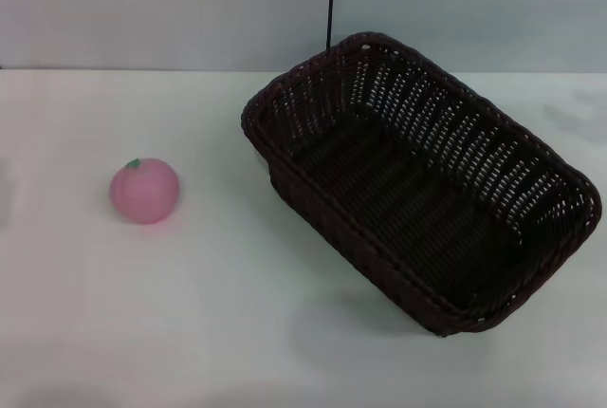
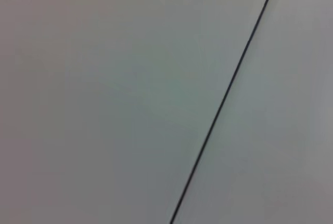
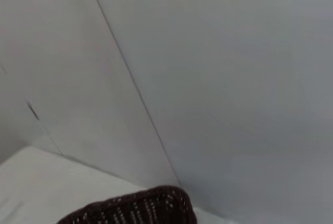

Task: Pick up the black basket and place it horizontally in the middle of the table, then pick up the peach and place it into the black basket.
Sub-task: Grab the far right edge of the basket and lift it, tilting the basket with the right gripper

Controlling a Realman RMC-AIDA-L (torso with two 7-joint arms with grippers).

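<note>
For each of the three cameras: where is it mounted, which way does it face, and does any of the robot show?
Head: looks forward and down at the white table, pink round toy peach and dark woven wicker basket; no robot parts.
Left wrist: faces a plain grey wall with a dark seam; no gripper visible.
Right wrist: faces the wall, catching the basket's rim; no gripper.
Shared: head and right wrist both show the basket.

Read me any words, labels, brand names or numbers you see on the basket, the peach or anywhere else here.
None: no view shows any text.
The black basket: plain woven wicker, no tag or label showing.
The peach: plain pink with a green stem spot, no sticker.
The table and the wall behind: unmarked.
</note>
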